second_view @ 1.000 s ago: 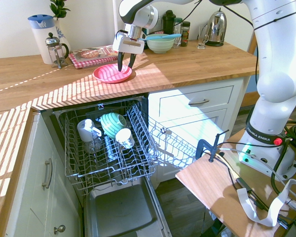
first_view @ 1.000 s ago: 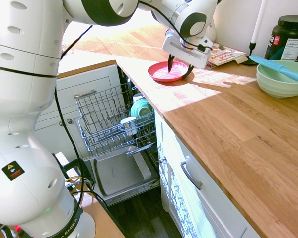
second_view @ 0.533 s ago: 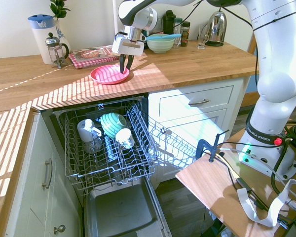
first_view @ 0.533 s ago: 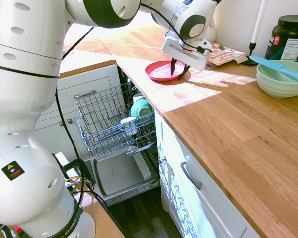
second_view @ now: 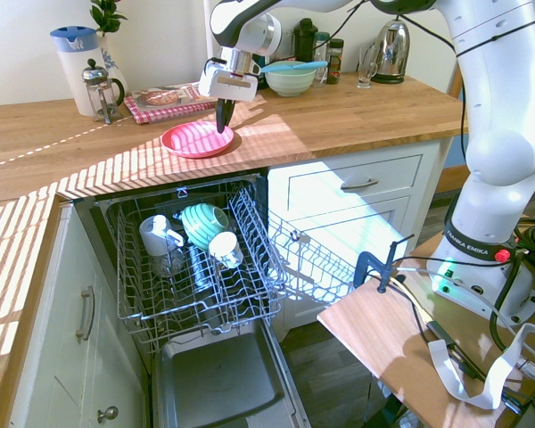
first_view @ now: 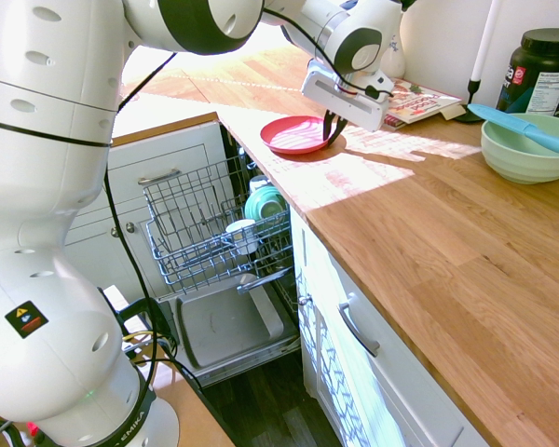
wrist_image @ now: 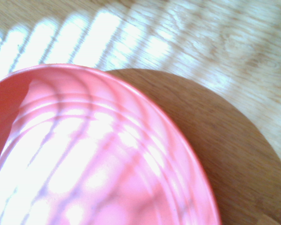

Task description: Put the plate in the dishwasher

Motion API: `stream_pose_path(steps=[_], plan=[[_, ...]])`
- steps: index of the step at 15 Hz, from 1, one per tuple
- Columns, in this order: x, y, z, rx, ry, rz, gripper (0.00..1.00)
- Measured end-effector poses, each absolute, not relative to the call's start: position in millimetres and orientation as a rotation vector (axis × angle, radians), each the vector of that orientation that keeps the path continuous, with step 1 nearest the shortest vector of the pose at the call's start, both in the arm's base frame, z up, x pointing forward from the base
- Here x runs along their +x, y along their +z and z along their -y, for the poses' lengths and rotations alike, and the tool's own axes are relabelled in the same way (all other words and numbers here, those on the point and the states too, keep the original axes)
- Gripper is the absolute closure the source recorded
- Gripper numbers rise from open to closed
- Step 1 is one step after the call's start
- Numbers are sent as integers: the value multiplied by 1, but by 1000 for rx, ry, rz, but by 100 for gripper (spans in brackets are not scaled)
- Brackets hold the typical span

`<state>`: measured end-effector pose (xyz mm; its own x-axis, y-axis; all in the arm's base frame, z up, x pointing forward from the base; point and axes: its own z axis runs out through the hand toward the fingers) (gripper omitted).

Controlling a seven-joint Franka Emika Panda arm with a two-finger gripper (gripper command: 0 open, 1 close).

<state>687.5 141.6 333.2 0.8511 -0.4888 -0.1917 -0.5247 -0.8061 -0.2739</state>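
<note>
The pink-red plate (first_view: 294, 135) (second_view: 194, 140) hangs just above the wooden counter near its front edge, above the dishwasher. My gripper (first_view: 333, 128) (second_view: 224, 118) points down and is shut on the plate's right rim. In the wrist view the plate (wrist_image: 84, 159) fills the lower left and throws a round shadow on the wood under it. The dishwasher stands open below the counter, its grey wire rack (first_view: 188, 219) (second_view: 250, 294) pulled out over the lowered grey door panel (first_view: 225, 326) (second_view: 218, 383).
The rack holds a teal dish (second_view: 203, 223) (first_view: 265, 202) and two white mugs (second_view: 156, 236). A pale green bowl (first_view: 524, 151) (second_view: 289, 81) with a blue utensil sits on the counter. A checked cloth (second_view: 165, 96), French press (second_view: 101, 89), jug (second_view: 76, 52) and kettle (second_view: 390, 40) line the back.
The fingers have shut on the plate's rim. The plate has come a little off the counter and shifted towards the counter's front edge with the gripper.
</note>
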Motion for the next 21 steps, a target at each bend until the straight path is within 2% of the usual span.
stream_pose_path(steps=[4,7,10,12,15,18,21], plan=[[698,361,-137,-2695,41,-720,100],[699,440,-148,-2797,-65,-564,100],[661,514,-263,-2938,-176,-352,100],[618,521,-347,-3033,-284,-210,100],[541,478,-438,-3169,-468,-29,100],[451,369,-502,-3284,-694,143,100],[379,258,-498,-3383,-931,304,100]])
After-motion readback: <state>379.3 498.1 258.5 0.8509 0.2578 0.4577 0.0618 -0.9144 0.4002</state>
